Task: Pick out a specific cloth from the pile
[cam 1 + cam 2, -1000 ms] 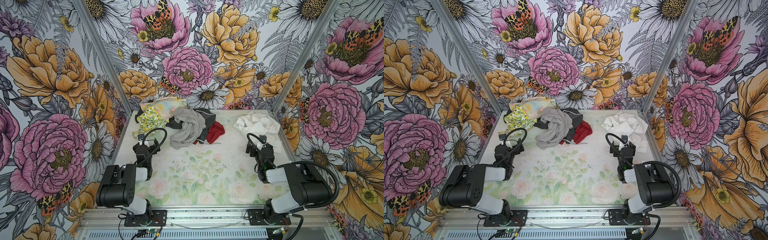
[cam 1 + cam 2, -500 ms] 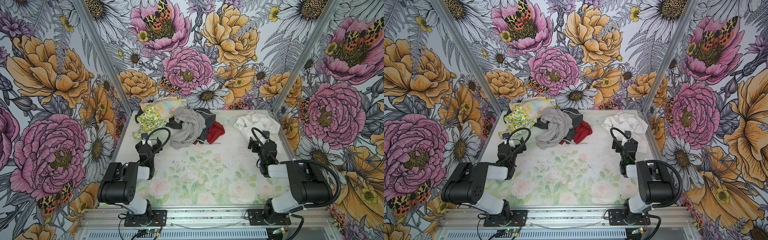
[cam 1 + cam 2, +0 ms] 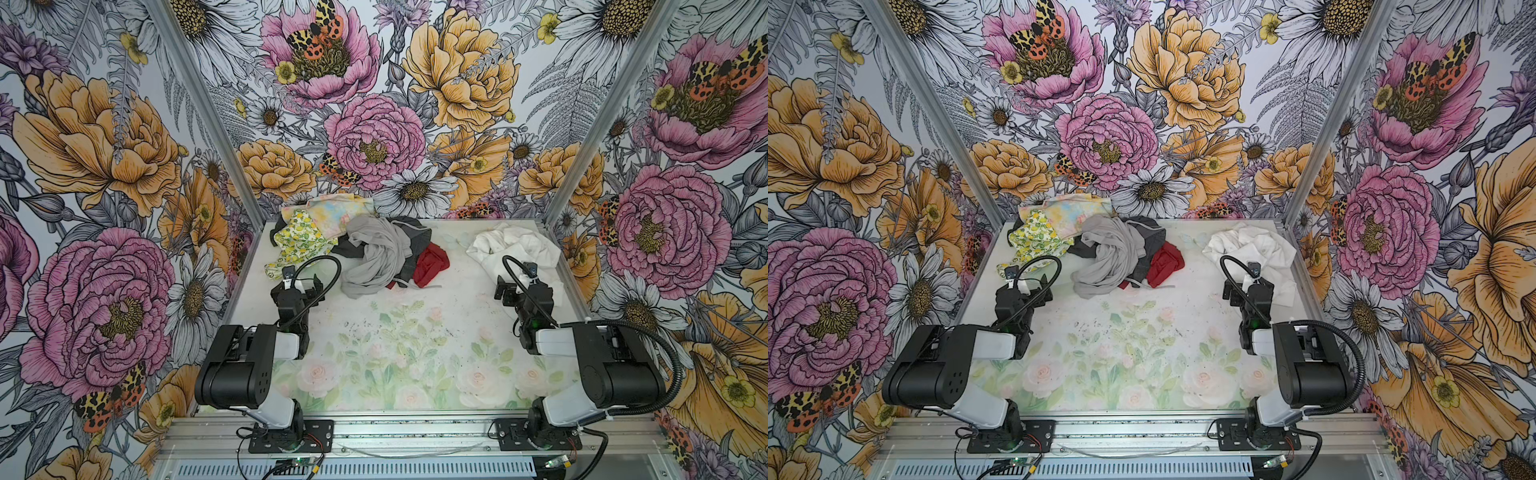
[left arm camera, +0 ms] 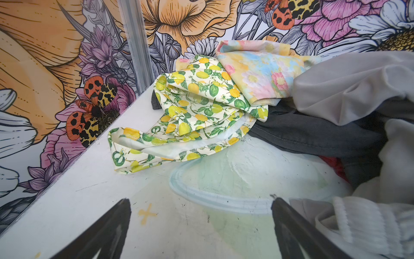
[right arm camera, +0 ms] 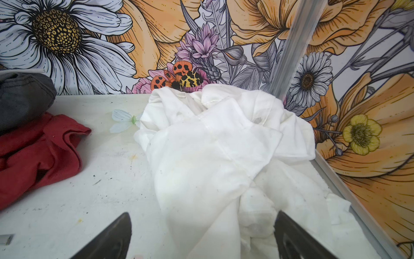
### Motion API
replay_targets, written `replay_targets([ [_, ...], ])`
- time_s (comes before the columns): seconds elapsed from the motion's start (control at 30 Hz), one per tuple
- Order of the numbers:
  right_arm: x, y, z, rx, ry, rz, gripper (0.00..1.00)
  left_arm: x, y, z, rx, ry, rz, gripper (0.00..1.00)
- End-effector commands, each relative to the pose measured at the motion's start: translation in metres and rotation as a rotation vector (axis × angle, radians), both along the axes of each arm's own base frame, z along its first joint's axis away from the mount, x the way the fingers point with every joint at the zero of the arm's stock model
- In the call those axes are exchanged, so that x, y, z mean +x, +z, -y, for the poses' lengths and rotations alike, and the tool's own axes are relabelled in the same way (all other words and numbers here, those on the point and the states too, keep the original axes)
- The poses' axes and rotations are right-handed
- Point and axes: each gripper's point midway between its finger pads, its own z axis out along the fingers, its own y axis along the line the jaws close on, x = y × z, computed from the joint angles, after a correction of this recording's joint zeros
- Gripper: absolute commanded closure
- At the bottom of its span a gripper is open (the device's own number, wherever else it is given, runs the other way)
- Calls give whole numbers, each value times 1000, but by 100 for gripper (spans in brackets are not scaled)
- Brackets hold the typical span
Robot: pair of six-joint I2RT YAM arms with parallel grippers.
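We find a robot test cell: flower-printed panels (image 3: 374, 124) on aluminium posts (image 3: 206, 104) enclose a tabletop (image 3: 415, 316) with two arms (image 3: 237, 374) bolted down.

The left arm (image 3: 237, 374) and right arm (image 3: 619, 370) match: boxy matte-black joint housings, white link shells; a black corrugated cable (image 3: 640, 326) loops from each wrist; black base plates (image 3: 291, 436) trail thin red and black wires; the left gripper (image 4: 200, 198) has black tapered fingers (image 4: 105, 233)

I'm seeing my left arm (image 3: 245, 374) and right arm (image 3: 615, 370) both stretched forward (elbows low, tucked well back), left gripper (image 4: 199, 199) and right gripper (image 5: 202, 213) each with jaws spread wide.
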Motion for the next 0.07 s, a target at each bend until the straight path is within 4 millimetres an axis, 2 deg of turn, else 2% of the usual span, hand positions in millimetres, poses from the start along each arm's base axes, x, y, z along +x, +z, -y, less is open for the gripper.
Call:
replay_targets([
  [0.0, 3, 6, -1, 17, 8, 23, 1, 3, 12, -2, 18, 12, 40, 1],
  [0.03, 3, 6, -1, 16, 9, 26, 1, 3, 12, -2, 17, 12, 39, 1],
])
